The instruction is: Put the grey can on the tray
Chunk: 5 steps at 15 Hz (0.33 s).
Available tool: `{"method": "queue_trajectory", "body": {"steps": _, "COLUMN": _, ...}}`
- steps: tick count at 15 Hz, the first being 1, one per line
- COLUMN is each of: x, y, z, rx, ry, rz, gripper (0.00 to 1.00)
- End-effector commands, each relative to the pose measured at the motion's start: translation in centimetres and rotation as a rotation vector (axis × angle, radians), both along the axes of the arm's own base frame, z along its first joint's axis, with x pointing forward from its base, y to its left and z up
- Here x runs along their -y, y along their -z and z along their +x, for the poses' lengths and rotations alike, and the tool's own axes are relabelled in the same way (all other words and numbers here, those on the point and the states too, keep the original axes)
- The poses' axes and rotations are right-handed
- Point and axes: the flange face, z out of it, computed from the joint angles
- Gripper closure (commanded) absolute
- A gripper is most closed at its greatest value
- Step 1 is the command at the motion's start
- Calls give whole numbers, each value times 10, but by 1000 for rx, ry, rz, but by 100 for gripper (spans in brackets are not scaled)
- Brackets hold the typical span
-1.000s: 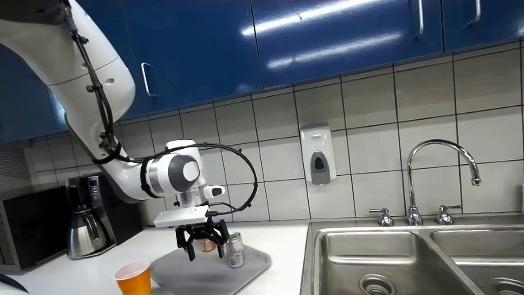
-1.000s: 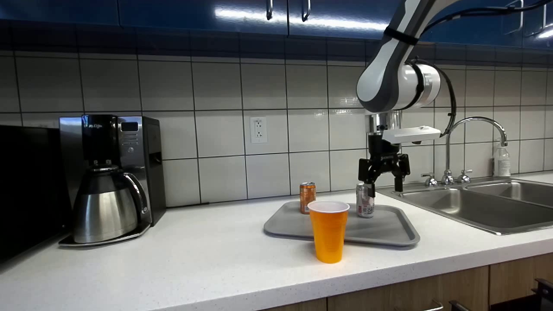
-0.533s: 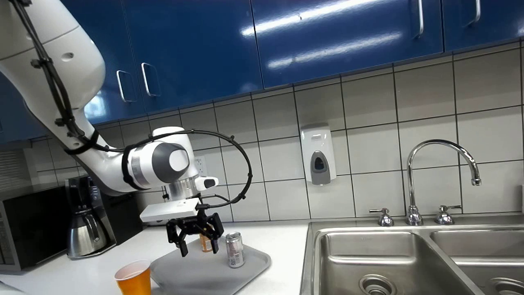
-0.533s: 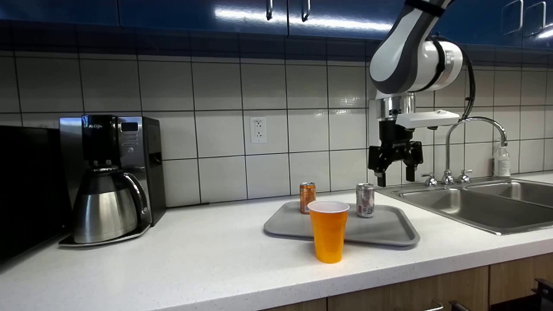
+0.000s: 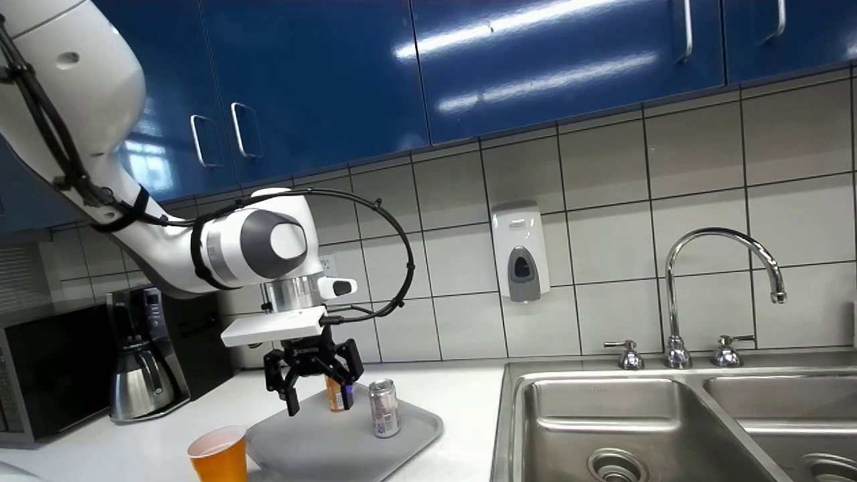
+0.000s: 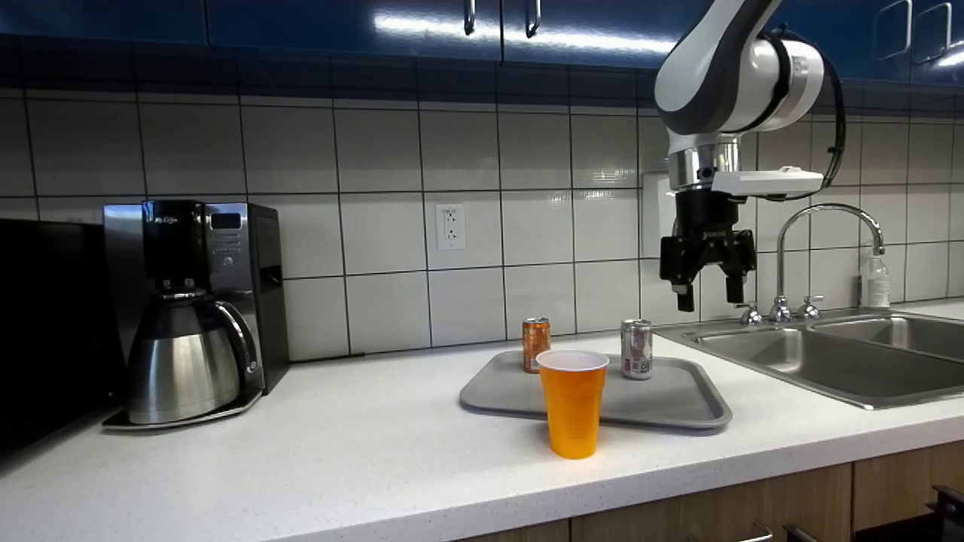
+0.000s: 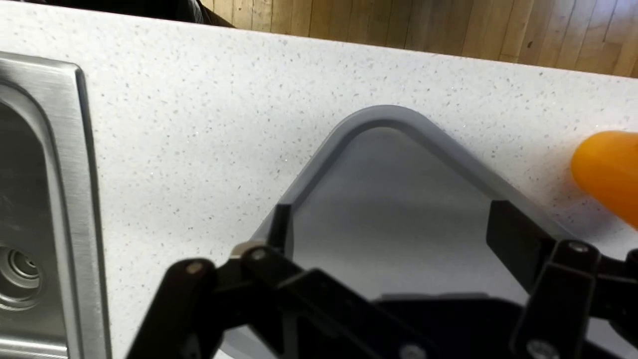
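The grey can (image 5: 385,410) stands upright on the tray (image 5: 321,455); it also shows upright on the tray in an exterior view (image 6: 636,350). The tray lies flat on the counter and fills the middle of the wrist view (image 7: 389,174). My gripper (image 5: 320,404) is open and empty, pointing down, raised above the tray and apart from the can. In an exterior view the gripper (image 6: 710,298) hangs higher than the can's top and to its right. In the wrist view the fingers (image 7: 389,219) are wide apart with only tray between them. The can is not clearly seen there.
A small orange can (image 6: 536,345) stands on the tray's back part. An orange cup (image 6: 574,406) stands on the counter at the tray's front edge. A steel sink (image 5: 602,428) with a faucet (image 5: 676,301) lies beside the tray. A coffee maker (image 6: 192,316) stands farther along the counter.
My open gripper has risen and moved away from the grey can, which it was close to one second ago. The grey can, orange can, cup and tray have not moved.
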Motion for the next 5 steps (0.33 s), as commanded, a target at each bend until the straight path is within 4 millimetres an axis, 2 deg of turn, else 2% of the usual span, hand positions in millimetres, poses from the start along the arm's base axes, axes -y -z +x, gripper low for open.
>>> {"method": "queue_trajectory", "body": {"steps": 1, "x": 0, "y": -1, "z": 0, "rx": -3, "ry": 0, "rz": 0, "gripper": 0}}
{"method": "queue_trajectory", "body": {"steps": 5, "x": 0, "y": -1, "z": -1, "rx": -7, "ry": -1, "rz": 0, "gripper": 0}}
